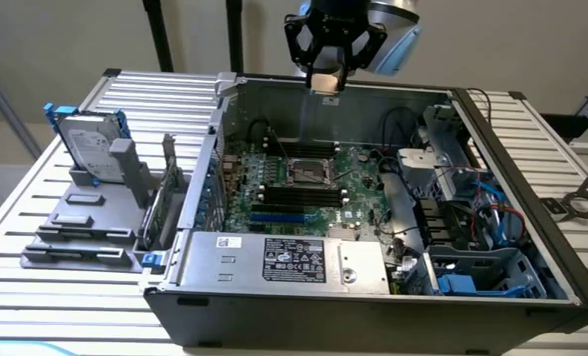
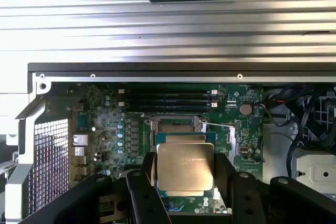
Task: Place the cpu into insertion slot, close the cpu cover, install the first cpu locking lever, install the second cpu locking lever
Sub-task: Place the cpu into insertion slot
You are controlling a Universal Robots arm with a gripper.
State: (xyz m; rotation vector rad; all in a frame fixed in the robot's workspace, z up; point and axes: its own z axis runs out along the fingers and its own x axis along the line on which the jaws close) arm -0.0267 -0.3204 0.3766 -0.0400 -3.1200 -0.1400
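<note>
1. The gripper hung at 12 o'clock in the exterior view, high over the far wall of the open case.
2. Its jaws were clamped on the cpu. In the wrist view the black fingers pressed on opposite edges of the chip. This edge grip was judged to leave the underside free to meet the contacts.
3. The cpu was held flat, metal top toward the wrist camera and roughly parallel to the board. That attitude was judged to suit a straight drop into place.
4. The slot lay on the board at 6 o'clock of the gripper, well apart from it and far lower. In the wrist view the slot showed just past the edge of the held cpu, so the chip was judged close to alignment but not over it.
5. The slot's centre was dark and held no chip. The placing step was therefore judged not yet done.
6. The memory sticks lay just beside the slot, at its 6 o'clock. The cables lay at its 3 o'clock, well apart. The height of the carry was judged to keep the cpu clear of both.
</note>
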